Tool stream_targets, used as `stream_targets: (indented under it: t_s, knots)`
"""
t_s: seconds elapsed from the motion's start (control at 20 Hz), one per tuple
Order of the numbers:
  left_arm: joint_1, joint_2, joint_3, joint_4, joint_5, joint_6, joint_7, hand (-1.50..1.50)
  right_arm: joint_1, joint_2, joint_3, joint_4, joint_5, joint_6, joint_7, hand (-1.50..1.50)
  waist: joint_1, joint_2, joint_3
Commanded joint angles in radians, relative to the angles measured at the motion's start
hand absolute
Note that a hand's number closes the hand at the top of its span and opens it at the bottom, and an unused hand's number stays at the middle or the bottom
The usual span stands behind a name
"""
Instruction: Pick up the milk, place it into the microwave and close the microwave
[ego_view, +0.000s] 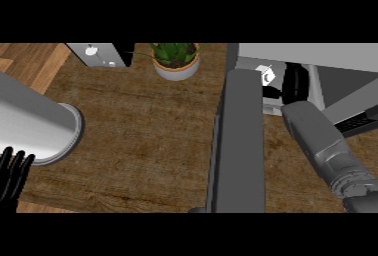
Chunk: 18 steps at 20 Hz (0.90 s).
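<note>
Head view: brown wooden counter (148, 130) bears a potted plant (176, 60); left hand (13, 172) fingers straight, right hand's fingers cannot tell.

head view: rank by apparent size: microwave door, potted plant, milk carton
1. microwave door, largest, though it is also nearest the camera.
2. potted plant.
3. milk carton, smallest; partly hidden behind the door, so only its visible part counts.

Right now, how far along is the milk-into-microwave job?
Done: the milk is up at the mouth of the microwave. In hand: the right robot hand is beside it; release unclear. Left: withdraw the arm, then shut the open microwave door.
</note>
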Motion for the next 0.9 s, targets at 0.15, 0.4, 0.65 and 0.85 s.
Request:
stream_targets:
  t_s: [0.15, 0.4, 0.65, 0.85]
  knots:
    - [-0.026, 0.013, 0.008, 0.022, -0.004, -0.003, -0.003, -1.50, 0.011, 0.048, 0.009, -0.002, 0.014, -0.043, -0.018, -1.50, -0.008, -0.007, 0.000]
    - [-0.064, 0.018, 0.000, 0.050, -0.007, 0.001, 0.012, -1.50, -0.009, 0.068, 0.023, 0.002, 0.031, -0.040, -0.008, -1.50, -0.014, -0.004, 0.000]
    - [-0.045, -0.002, -0.006, 0.084, -0.032, -0.010, -0.050, -1.50, -0.038, 0.038, 0.026, 0.009, 0.037, 0.013, 0.020, -1.50, -0.018, -0.013, -0.003]
    - [-0.017, -0.014, -0.005, 0.066, -0.038, -0.006, -0.062, -1.50, -0.018, 0.069, 0.011, 0.001, 0.025, -0.010, 0.011, -1.50, -0.016, -0.018, -0.001]
